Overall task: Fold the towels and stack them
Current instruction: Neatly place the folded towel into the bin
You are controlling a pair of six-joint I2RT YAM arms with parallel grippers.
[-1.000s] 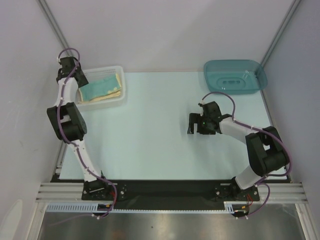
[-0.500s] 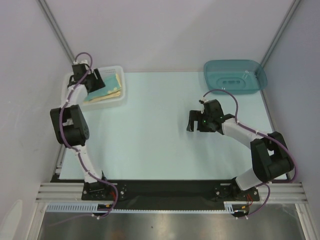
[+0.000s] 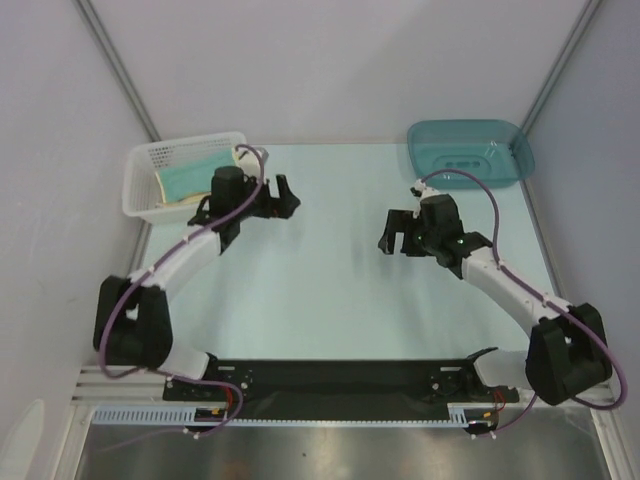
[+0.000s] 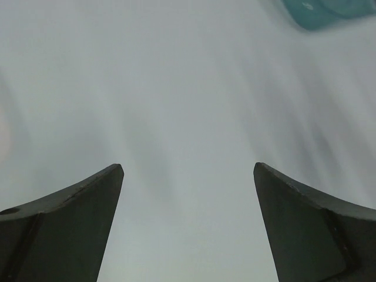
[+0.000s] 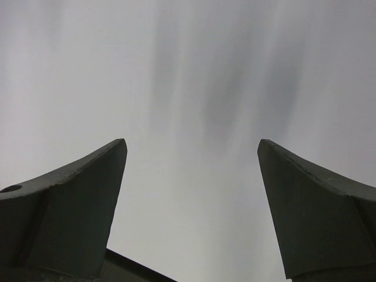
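The towels (image 3: 186,182) lie stacked in the white mesh basket (image 3: 150,153) at the back left, a teal-faced one on top and pale yellow ones (image 3: 240,157) showing at its right edge. My left gripper (image 3: 289,197) hangs over bare table just right of the basket, open, with nothing between its fingers. In the left wrist view the left gripper (image 4: 187,167) frames only blurred table. My right gripper (image 3: 387,230) is over the table's middle right, open and empty; the right wrist view shows the right gripper (image 5: 191,142) over a plain pale surface.
A teal plastic bin (image 3: 470,152) sits at the back right, and the bin's corner (image 4: 326,12) shows in the left wrist view. Grey walls close in the table on both sides. The arms' black base rail (image 3: 330,378) runs along the near edge.
My left arm has swung out of the basket and to the right over the table, its jaws opening wider. The right arm has raised its gripper.
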